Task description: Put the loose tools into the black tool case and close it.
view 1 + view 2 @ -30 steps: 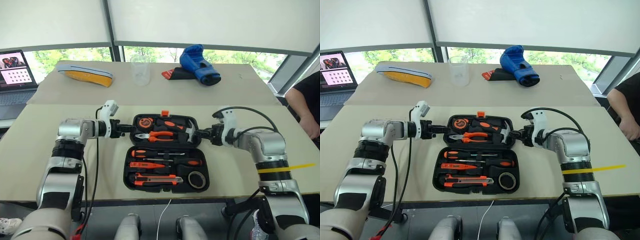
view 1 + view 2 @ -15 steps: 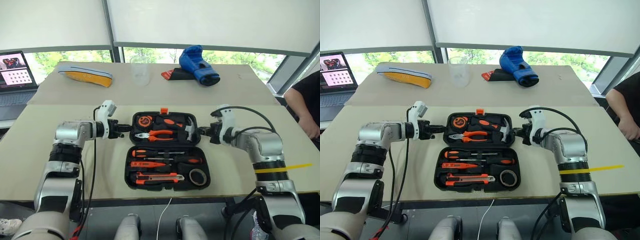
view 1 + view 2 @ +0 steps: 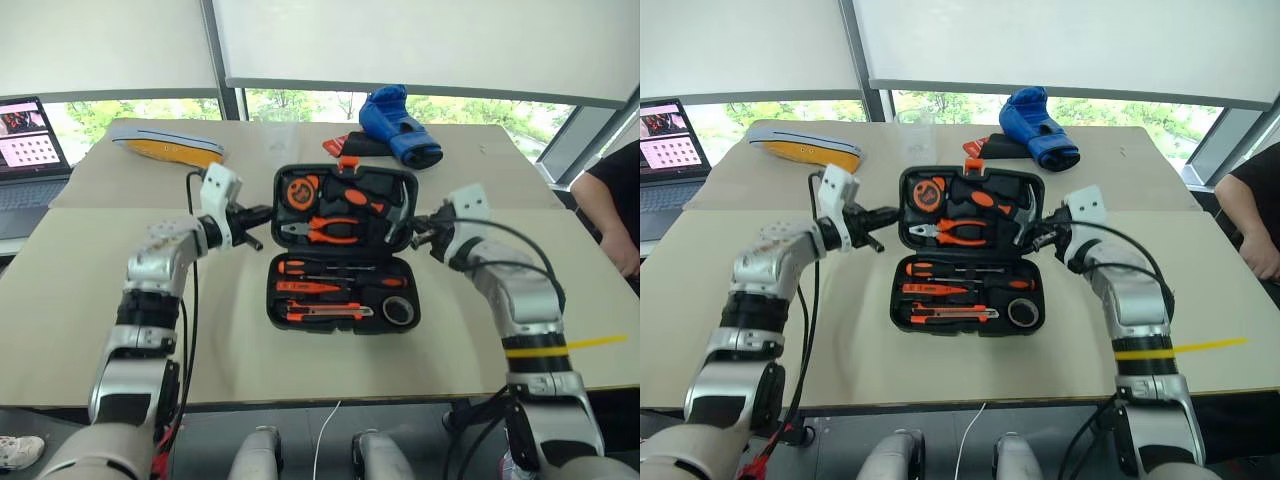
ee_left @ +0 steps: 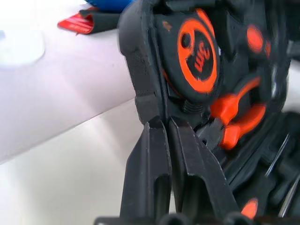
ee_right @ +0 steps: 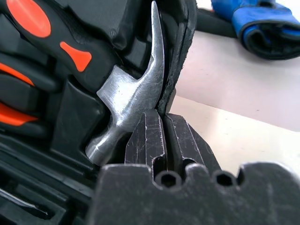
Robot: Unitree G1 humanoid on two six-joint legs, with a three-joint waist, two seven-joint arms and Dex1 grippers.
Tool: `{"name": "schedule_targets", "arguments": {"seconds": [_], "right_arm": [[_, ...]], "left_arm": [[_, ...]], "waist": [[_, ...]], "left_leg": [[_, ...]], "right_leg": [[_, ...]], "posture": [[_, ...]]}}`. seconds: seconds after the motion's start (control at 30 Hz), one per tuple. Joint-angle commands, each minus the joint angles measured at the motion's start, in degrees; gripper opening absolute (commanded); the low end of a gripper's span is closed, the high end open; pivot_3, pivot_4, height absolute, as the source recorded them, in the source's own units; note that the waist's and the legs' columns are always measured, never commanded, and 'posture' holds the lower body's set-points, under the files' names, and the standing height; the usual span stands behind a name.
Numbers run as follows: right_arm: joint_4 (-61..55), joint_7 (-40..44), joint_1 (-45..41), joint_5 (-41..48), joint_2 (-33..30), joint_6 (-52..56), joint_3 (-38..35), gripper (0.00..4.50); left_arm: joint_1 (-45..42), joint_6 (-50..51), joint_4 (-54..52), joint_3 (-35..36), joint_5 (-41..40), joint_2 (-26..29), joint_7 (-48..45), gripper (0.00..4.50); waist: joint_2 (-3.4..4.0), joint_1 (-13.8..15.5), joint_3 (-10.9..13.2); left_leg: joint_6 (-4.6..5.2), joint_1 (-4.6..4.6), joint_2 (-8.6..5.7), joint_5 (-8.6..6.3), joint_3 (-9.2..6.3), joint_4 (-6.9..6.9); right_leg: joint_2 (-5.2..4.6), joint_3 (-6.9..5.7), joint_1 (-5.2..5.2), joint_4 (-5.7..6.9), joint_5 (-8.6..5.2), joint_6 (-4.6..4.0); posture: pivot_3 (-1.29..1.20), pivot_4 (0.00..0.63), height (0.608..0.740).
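Both the left end effector [image 3: 252, 218] and right end effector [image 3: 415, 232] pinch the stiff, heavy case [image 3: 343, 320] lid's side edges, a good grip.

No text can be read with certainty. The tape measure [image 4: 197, 51] in the black tool case [image 3: 345, 320] carries an orange logo on its round black face, but its letters stay unclear. The laptop screen [image 3: 20, 135] shows small pictures, too small to read
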Motion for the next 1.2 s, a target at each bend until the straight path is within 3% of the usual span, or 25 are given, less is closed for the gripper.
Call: {"name": "schedule_targets", "arguments": {"seconds": [0.03,0.23,0.37,0.43,0.47,0.5,0.57,0.63,0.7,0.8,0.87,0.93,1.03,1.07,1.1,1.2], "right_arm": [[-4.25,-1.98,5.59,-3.38,0.31,-8.15,-0.12,0.04],[-10.01,-3.32,16.03,-8.36,0.29,-21.42,1.69,0.04],[-12.07,-2.14,22.49,-13.32,-2.72,-29.12,3.33,0.04],[-13.43,-0.51,26.13,-13.45,-4.62,-32.22,2.82,0.00],[-14.55,1.03,28.36,-12.32,-5.69,-33.80,2.08,0.00],[-15.76,2.21,30.31,-11.38,-6.60,-34.91,1.33,0.75],[-19.70,2.98,33.55,-9.56,-8.00,-31.57,-1.48,1.24],[-27.36,6.29,36.06,-0.16,-10.34,-22.22,-6.59,2.04],[-33.99,11.49,38.31,11.09,-14.95,-12.88,-12.45,2.04],[-39.53,20.96,44.35,21.53,-22.68,-4.29,-18.10,2.04],[-41.37,25.90,48.61,22.31,-26.04,-3.41,-17.86,2.04],[-42.08,28.61,51.53,19.94,-27.97,-4.43,-15.46,1.53],[-42.18,30.42,52.36,13.46,-29.56,-7.94,-8.46,0.63],[-41.99,30.46,51.71,11.64,-29.68,-8.67,-6.42,0.18],[-41.74,30.37,50.85,10.27,-29.61,-9.00,-4.78,0.00],[-40.38,29.47,45.73,7.42,-28.38,-8.66,0.13,0.00]], "left_arm": [[4.77,-4.85,-6.08,-1.82,2.65,0.26,1.65,0.00],[13.11,-6.00,-12.76,0.43,3.21,0.69,7.91,0.00],[18.44,-4.70,-17.63,1.22,2.14,1.33,9.04,0.00],[22.35,-4.50,-21.01,1.46,1.45,2.59,7.74,0.69],[24.72,-4.68,-22.78,1.83,1.07,3.61,6.77,0.81],[26.62,-4.35,-24.24,2.50,0.68,4.47,6.49,1.34],[29.28,-0.93,-27.05,5.26,-1.88,6.85,5.70,1.99],[30.15,8.32,-29.80,10.83,-9.66,10.90,2.45,2.94],[30.31,15.34,-29.72,15.05,-15.75,16.60,-3.15,3.38],[27.63,15.09,-23.33,12.82,-14.88,23.10,-9.18,4.41],[22.43,8.68,-15.85,7.39,-8.99,23.50,-10.02,4.41],[15.83,2.96,-8.01,2.97,-4.21,21.47,-9.70,4.49],[4.62,-7.22,3.97,-3.75,2.67,15.80,-10.03,3.71],[1.64,-9.84,7.51,-5.41,4.39,14.00,-10.14,3.17],[-0.77,-12.15,10.74,-6.61,5.65,12.38,-10.42,2.80],[-7.63,-21.36,21.51,-10.23,9.71,6.33,-10.92,1.76]], "waist": [[0.01,0.18,-0.03],[0.07,-0.20,-0.20],[0.20,-0.40,-0.30],[0.31,-0.34,-0.47],[0.36,-0.35,-0.51],[0.37,-0.35,-0.52],[0.33,-0.20,-0.46],[0.32,-0.03,-0.40],[0.32,-0.04,-0.28],[0.31,0.08,-0.30],[0.32,0.89,-0.40],[0.40,1.70,-0.44],[0.31,1.94,-0.40],[0.23,1.95,-0.38],[0.16,1.94,-0.35],[0.05,1.67,-0.33]], "left_leg": [[0.02,0.07,0.00,-0.04,0.00,-0.01],[0.01,0.47,0.01,-0.04,0.03,0.00],[-0.06,1.32,0.14,-0.09,0.08,-0.03],[-0.44,1.43,0.14,-0.31,0.11,-0.06],[-0.45,1.44,0.14,-0.32,0.11,-0.06],[-0.45,1.44,0.14,-0.32,0.12,-0.06],[-0.45,1.42,0.16,-0.32,0.12,-0.09],[-0.49,1.31,0.16,-0.34,0.13,-0.08],[-0.53,1.29,0.16,-0.36,0.13,-0.08],[-0.58,1.38,0.18,-0.39,0.11,-0.12],[-0.63,1.71,0.14,-0.43,0.04,-0.24],[-0.67,1.78,0.11,-0.45,-0.01,-0.59],[-0.66,1.37,0.07,-0.44,0.05,-0.52],[-0.65,1.23,0.09,-0.44,0.06,-0.33],[-0.64,1.11,0.09,-0.43,0.07,-0.16],[-0.63,0.68,0.08,-0.43,0.12,0.17]], "right_leg": [[-0.01,0.00,0.07,0.02,-0.01,0.01],[-0.02,0.00,0.38,-0.04,-0.13,0.04],[0.00,-0.01,1.06,0.02,-0.67,-0.16],[-0.04,-0.01,1.10,0.05,-0.73,-0.22],[-0.05,-0.01,1.10,0.05,-0.73,-0.22],[-0.05,0.00,1.07,0.06,-0.73,-0.22],[-0.05,-0.01,1.00,0.10,-0.75,-0.27],[-0.11,-0.01,0.90,0.13,-0.73,-0.29],[-0.13,-0.02,0.87,0.12,-0.70,-0.31],[-0.15,-0.04,0.89,0.11,-0.69,-0.35],[-0.22,-0.16,0.97,-0.09,-0.73,-0.38],[-0.25,-0.27,1.08,-0.68,-0.73,-0.38],[-0.31,-0.32,0.96,-0.90,-0.71,-0.37],[-0.30,-0.34,0.96,-0.90,-0.69,-0.34],[-0.29,-0.33,0.96,-0.89,-0.65,-0.27],[-0.27,-0.27,0.93,-0.86,-0.55,-0.12]], "posture": [[0.00,0.150,0.740],[0.00,0.150,0.740],[0.00,0.150,0.740],[0.00,0.150,0.740],[0.00,0.150,0.740],[0.00,0.150,0.740],[0.00,0.150,0.740],[0.00,0.150,0.740],[0.00,0.150,0.740],[0.00,0.150,0.740],[0.00,0.150,0.740],[0.00,0.150,0.740],[0.00,0.150,0.740],[0.00,0.150,0.740],[0.00,0.150,0.740],[0.00,0.150,0.740]]}}
